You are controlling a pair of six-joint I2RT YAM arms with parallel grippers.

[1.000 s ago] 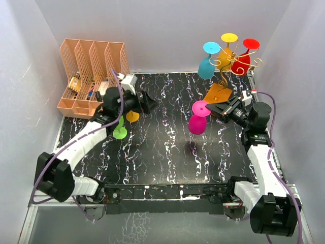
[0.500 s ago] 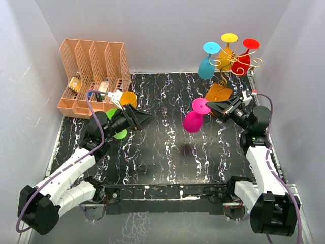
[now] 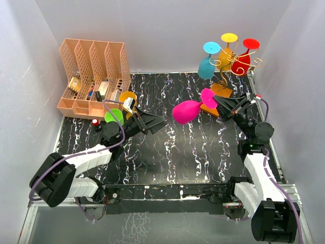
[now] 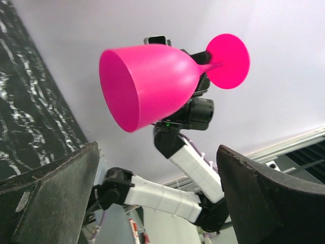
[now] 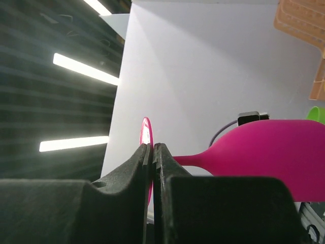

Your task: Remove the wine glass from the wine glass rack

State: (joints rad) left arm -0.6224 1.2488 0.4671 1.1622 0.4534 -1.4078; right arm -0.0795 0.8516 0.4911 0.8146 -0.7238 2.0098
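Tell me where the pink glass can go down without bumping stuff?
Free: the middle and near side of the marble table, and the back strip between the peach organizer and the gold rack. Crowded: beside the organizer, where the green glass and orange glass sit, and around the rack's base.

Overhead camera looks down; both wrist cameras closely share the pink wine glass (image 3: 186, 112).

This is a robotics lab test cell. Plain white panels (image 3: 167, 30) box in a black marbled table (image 3: 167, 152) carrying two robot arms (image 3: 81, 155). Ceiling strip lights (image 5: 86, 68) glow up and left of the right claw (image 5: 152, 150).
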